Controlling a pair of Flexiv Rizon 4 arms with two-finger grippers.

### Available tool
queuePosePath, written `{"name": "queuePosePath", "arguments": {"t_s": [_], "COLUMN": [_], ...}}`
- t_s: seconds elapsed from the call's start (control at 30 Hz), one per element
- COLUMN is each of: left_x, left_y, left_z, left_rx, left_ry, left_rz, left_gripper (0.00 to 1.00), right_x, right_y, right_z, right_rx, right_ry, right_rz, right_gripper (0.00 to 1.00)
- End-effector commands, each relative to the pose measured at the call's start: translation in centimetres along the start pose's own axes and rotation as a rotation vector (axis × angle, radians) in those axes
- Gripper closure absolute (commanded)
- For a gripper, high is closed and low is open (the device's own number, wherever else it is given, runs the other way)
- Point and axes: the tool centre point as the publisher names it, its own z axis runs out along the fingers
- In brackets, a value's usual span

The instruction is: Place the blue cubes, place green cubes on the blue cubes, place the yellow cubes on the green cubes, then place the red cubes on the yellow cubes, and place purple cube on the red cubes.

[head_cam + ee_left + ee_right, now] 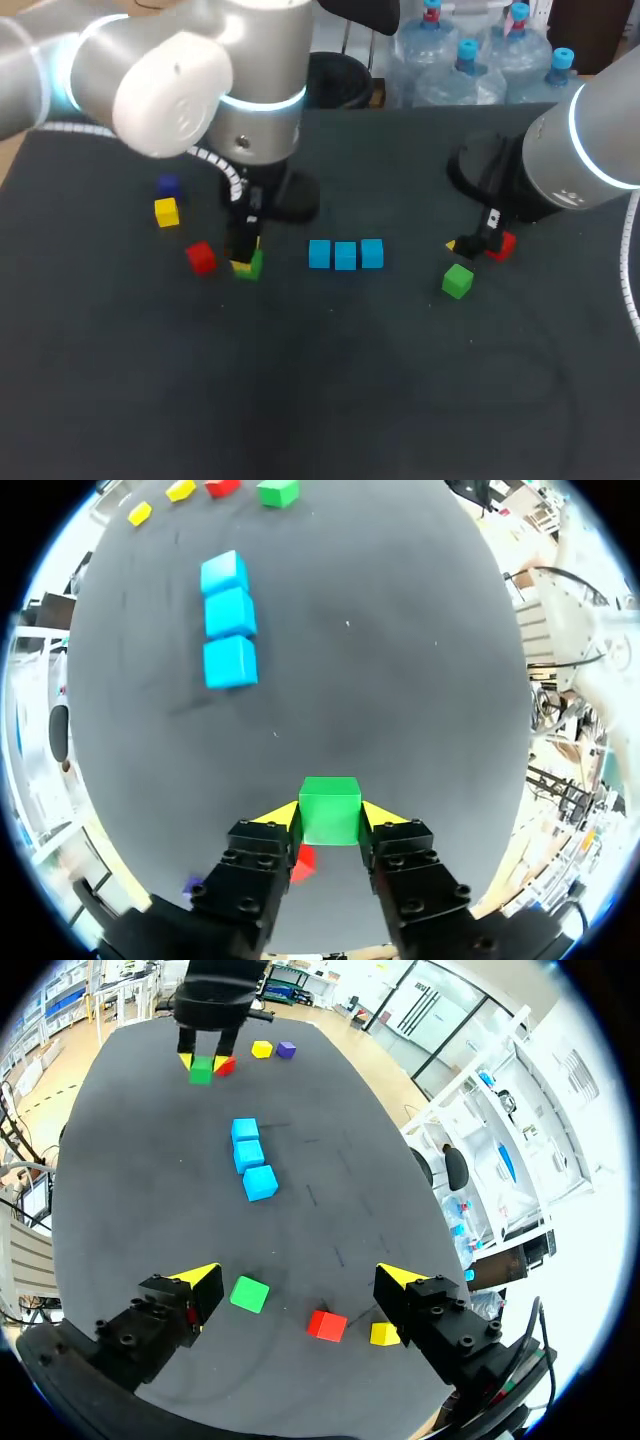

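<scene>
The table point(330, 400) is covered with a dark, matte cloth that shows faint scuffs. Everything on it is a small, smooth, hard-edged block in a flat colour.

Three blue cubes point(345, 254) sit in a straight row at the middle, side by side and touching or nearly so.

The left gripper point(245, 262) is closed on a green cube point(250, 266) left of that row. The left wrist view shows this best: the green cube point(330, 810) fills the narrow gap of the left gripper point(330, 815), with a yellow tip pressed to each side. It is lifted clear of the cloth.

A red cube point(201, 257) lies just beside it. In the left wrist view this red cube point(303, 862) peeks out under the black fingers. A yellow cube point(166, 212) and a purple cube point(168, 186) stand close together further back on the left.

The right gripper point(300, 1278) is spread wide and holds nothing. Its own view shows another green cube point(249, 1293) just ahead of one finger, another red cube point(327, 1325) between the fingers, and another yellow cube point(384, 1334) by the other finger. All three are apart from one another.

From the head view that second red block is half hidden by the arm. That view shows the bulky, smooth grey arm housings with glowing rings, which the wrist views do not.
</scene>
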Motion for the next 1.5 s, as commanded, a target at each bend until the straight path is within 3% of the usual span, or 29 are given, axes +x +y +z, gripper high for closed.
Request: {"name": "queuePosePath", "arguments": {"t_s": [0.03,0.37,0.97,1.2,1.5], "left_x": [-0.7,-2.1,-6.8,-8.0,-8.0], "left_y": [0.7,1.7,4.0,4.8,5.8], "left_z": [-0.8,-1.7,-1.4,-1.5,-1.4], "left_rx": [0.019,0.001,0.011,-0.007,-0.019], "left_ry": [-0.006,-0.015,-0.009,-0.029,-0.048], "left_rz": [0.003,0.009,0.030,-0.003,-0.083], "left_gripper": [1.00,1.00,1.00,1.00,1.00], "right_x": [0.1,0.1,0.1,0.1,0.1], "right_y": [0.2,0.2,0.2,0.2,0.2], "right_z": [0.0,0.0,0.0,0.0,0.0], "right_rx": [0.011,0.011,0.011,0.011,0.011], "right_ry": [-0.004,-0.004,-0.004,-0.004,-0.004], "right_rz": [0.002,0.002,0.002,0.002,0.002], "right_gripper": [0.00,0.00,0.00,0.00,0.00]}}
